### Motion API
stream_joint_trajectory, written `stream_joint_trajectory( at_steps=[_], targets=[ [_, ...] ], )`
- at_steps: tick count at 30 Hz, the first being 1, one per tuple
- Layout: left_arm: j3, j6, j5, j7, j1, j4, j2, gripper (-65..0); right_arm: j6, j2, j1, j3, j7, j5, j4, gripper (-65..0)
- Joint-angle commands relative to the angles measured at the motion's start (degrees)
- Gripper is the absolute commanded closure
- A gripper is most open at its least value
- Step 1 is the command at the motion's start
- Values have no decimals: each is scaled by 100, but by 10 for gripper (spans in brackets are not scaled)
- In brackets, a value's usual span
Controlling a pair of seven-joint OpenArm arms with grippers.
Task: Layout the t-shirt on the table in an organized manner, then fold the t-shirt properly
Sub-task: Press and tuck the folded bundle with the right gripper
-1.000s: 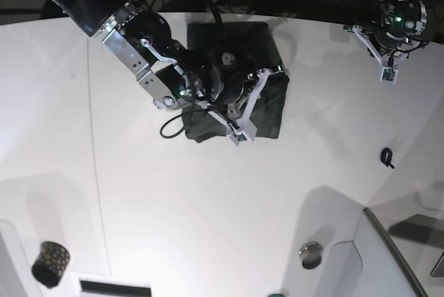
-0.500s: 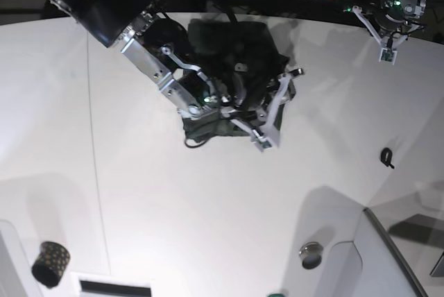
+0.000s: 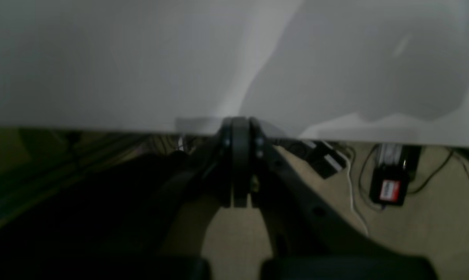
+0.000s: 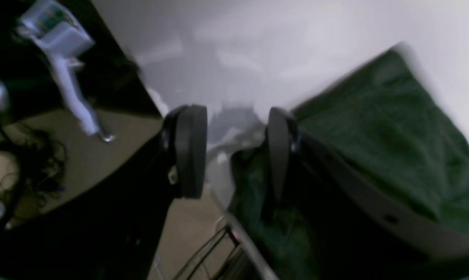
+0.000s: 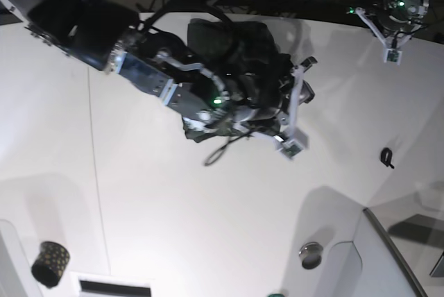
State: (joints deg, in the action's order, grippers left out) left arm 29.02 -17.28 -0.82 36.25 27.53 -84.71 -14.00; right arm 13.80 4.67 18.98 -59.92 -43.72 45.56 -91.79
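A: How does the t-shirt (image 5: 229, 54) look?

B: Dark green, soft, plain fabric with no print, gathered into a compact folded bundle with rumpled edges. It lies on the glossy white counter (image 5: 173, 214) near its curved far edge, directly beneath the right gripper (image 4: 234, 151) and its arm.

A: Is that gripper grasping it?

B: No. In the right wrist view its two dark, rounded pads (image 4: 190, 149) stand apart with nothing between them. The cloth sits just beside and below the right-hand pad, showing a fine knit texture, and bare white counter shows through the gap.

A: And the other one?

B: The left gripper (image 3: 240, 155) is clenched, its black fingers pressed flat together on nothing. It hangs over the counter's far edge, well apart from the shirt, with beige floor and cables (image 3: 354, 194) below it.
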Motion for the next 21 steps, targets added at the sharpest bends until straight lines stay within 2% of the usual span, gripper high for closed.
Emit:
stream_joint_trajectory(
  at_steps=[1, 3, 5, 7, 11, 17, 21],
  targets=[
    [171, 44, -28, -51, 38, -61, -90, 0, 356, 162, -118, 150, 43, -59, -285, -216],
    [400, 44, -28, -51, 38, -70, -90, 0, 699, 461, -391, 353, 43, -59, -566, -111],
    [681, 35, -28, -51, 47, -79, -90, 0, 725, 689, -698, 572, 69, -59, -689, 0],
    [945, 27, -28, -60, 47, -114, -81, 0, 716, 812, -962, 862, 87, -86, -663, -9],
    [1147, 27, -28, -60, 47, -123, -81, 0, 708, 848, -1068, 1100, 104, -86, -294, -8],
    [1120, 27, -19, -69, 47, -123, -46, 0, 690, 777, -646, 1056, 482, -86, 436, -8],
    [1129, 27, -19, -236, 47, -123, 15, 0, 303, 566, -391, 1065, 482, -86, 893, -8]
  ],
)
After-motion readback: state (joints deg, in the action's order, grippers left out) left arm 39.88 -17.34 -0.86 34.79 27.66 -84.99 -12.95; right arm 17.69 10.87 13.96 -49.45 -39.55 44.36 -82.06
